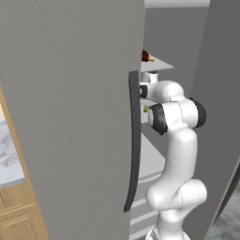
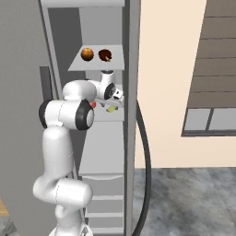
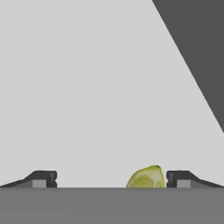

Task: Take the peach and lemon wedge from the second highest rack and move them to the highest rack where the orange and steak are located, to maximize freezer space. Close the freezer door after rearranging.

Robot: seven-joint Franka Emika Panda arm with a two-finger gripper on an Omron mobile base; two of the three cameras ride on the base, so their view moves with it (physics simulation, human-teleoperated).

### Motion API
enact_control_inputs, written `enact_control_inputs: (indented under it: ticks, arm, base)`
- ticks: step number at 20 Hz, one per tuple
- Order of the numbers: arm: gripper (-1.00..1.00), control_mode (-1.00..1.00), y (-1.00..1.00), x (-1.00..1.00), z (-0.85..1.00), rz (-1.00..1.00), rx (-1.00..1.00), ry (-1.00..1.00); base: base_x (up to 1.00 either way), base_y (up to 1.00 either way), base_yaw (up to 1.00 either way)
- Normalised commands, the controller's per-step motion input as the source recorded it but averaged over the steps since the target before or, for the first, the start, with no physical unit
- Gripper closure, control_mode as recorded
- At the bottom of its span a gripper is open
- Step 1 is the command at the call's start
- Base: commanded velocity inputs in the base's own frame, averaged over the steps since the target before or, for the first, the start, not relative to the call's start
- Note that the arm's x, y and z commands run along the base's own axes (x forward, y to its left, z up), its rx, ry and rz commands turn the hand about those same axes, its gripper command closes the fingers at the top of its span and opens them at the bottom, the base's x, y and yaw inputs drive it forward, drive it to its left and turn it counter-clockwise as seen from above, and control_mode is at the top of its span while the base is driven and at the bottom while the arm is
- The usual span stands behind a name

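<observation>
Reaching into the freezer, jaws wide beside the lemon wedge

From the left base view, the freezer door point(image 1: 70, 117) blocks most of my sight, filling the left of the frame with its dark handle point(image 1: 134, 140) down the centre. Past its edge I catch only a sliver of the steak point(image 1: 146, 56) on the highest rack point(image 1: 159, 63).

The right base view is clearer: orange point(image 2: 87, 54) and steak sit side by side, upper centre. Below, the arm's elbow covers most of the peach point(image 2: 93, 104). The gripper point(image 3: 111, 178) has its jaws spread wide; the lemon wedge point(image 3: 146, 177) sits between the tips, just beside the right one, cut off at the bottom of the hand view. A beige wall fills the right.
</observation>
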Motion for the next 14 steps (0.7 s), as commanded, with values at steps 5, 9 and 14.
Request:
enact_control_inputs:
  ticks: [5, 9, 14]
  arm:
    - [-1.00, -1.00, -0.05, -0.10, -0.21, -0.05, 0.00, 0.00]
    - [-1.00, -1.00, -0.18, -0.16, -0.17, -0.06, 0.00, 0.00]
    - [-1.00, -1.00, -0.16, -0.19, -0.25, -0.03, 0.00, 0.03]
  base:
    - [0.00, 0.00, 0.00]
    - [0.00, 0.00, 0.00]
    - [0.00, 0.00, 0.00]
